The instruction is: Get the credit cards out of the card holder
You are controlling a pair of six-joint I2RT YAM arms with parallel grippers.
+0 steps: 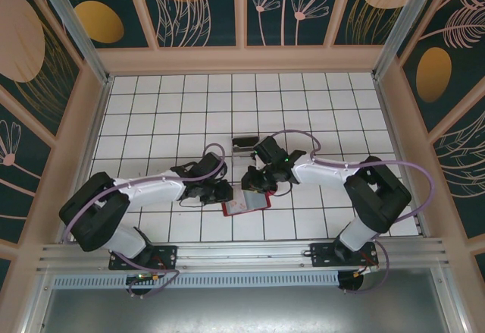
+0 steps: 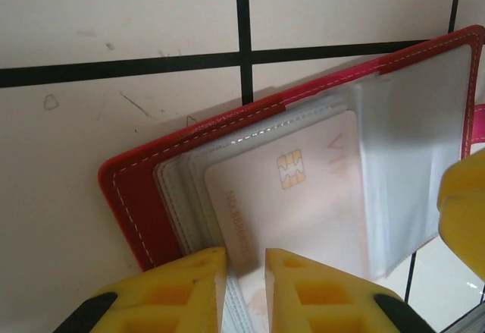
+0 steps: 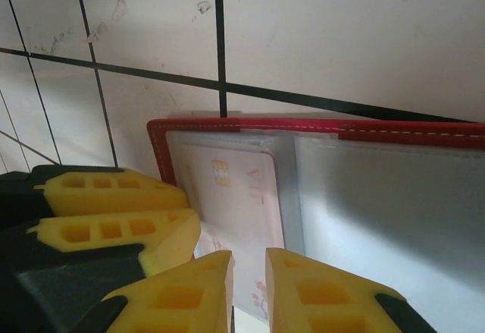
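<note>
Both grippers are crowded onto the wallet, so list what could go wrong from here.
The left gripper could shut on the clear sleeves of the red card holder, maybe on the pale chip card too; pulling could drag the whole holder. The right gripper sits right beside the left fingers, so they may collide.

- card holder (image 2: 132,196): red leather-like cover, smooth with a slight sheen, pale stitching.
- sleeves (image 2: 413,143): cloudy clear plastic, glossy.
- credit card (image 2: 303,212): pale smooth plastic, gold metallic chip.
- left end effector (image 2: 244,261): matt yellow plastic.
- table (image 2: 114,14): white, matt, lightly scuffed.
</note>
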